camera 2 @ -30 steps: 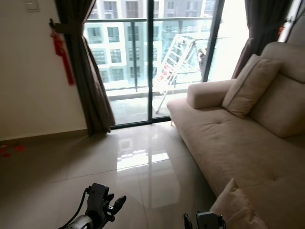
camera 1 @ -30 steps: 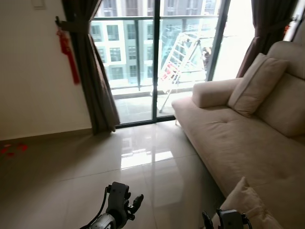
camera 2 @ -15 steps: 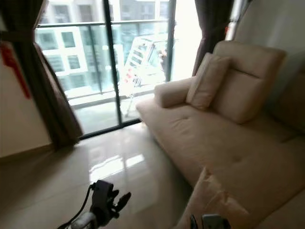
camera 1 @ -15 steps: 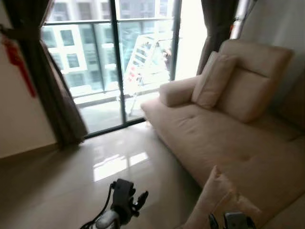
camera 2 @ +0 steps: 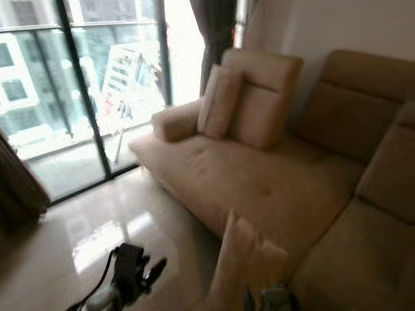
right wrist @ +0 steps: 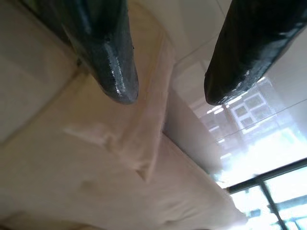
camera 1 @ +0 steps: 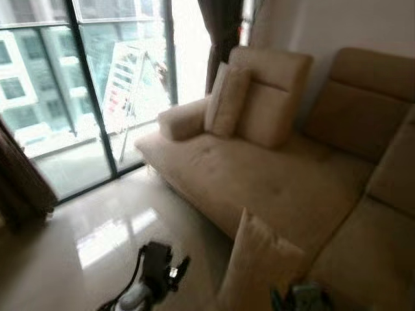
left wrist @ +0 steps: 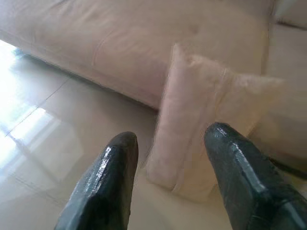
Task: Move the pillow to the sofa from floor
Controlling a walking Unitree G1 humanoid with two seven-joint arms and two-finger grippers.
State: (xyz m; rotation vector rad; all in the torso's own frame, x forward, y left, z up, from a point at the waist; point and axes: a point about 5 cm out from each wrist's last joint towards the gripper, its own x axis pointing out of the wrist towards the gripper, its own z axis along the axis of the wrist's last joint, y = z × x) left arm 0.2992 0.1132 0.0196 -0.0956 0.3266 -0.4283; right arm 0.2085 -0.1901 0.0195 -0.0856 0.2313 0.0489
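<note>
Head eyes look down over sofa [camera 1: 259, 175]; both wrist cameras close on pillow [left wrist: 201, 120].

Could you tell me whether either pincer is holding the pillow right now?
No: both the left pincer and right pincer are open, and the pillow leans against the sofa.

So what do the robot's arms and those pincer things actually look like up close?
Each gripper ends in two long, glossy black fingers, rounded at the tips and thicker toward the base. The left gripper sits on a chunky black wrist block joined to a silver arm, with a thin black cable looping beside it. The right gripper has the same black fingers.
</note>
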